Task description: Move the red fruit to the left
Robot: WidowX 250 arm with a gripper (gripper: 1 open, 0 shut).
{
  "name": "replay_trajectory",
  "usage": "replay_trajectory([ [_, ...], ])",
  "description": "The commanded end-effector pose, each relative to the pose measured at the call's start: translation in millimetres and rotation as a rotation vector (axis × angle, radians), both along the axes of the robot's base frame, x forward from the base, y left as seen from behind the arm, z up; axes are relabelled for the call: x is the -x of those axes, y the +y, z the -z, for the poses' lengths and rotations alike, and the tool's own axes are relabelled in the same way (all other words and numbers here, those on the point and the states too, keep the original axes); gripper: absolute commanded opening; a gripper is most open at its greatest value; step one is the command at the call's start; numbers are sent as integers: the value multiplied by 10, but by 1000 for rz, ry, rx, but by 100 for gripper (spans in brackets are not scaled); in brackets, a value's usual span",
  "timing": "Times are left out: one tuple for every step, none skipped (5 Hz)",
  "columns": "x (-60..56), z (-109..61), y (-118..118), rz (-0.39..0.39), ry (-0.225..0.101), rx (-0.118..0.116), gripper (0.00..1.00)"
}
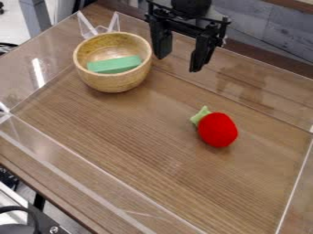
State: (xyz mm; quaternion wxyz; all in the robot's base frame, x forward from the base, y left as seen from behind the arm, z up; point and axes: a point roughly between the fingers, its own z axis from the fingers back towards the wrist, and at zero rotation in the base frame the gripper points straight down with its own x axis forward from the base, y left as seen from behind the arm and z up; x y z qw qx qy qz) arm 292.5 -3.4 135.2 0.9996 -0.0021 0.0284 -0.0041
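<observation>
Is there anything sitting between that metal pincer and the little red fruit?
Nothing: in the camera view, only bare wooden tabletop lies between the open pincer and the red fruit.

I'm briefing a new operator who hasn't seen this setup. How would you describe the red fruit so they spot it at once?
Start at the wooden table with clear walls around it. The wooden bowl sits at its far left; the red fruit lies alone on bare wood to the right, nearer the camera. It is the only bright red thing: small, round, with a green leafy top, unlike the flat green item in the bowl.
</observation>
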Motion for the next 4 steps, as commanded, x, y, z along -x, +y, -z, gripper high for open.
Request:
replay_trajectory([
  [62,121,-141,-23,11,6,100],
  [122,281,-389,-96,18,25,100],
  [100,309,-590,-253,6,46,100],
  [92,306,-682,-449,-13,68,100],
])
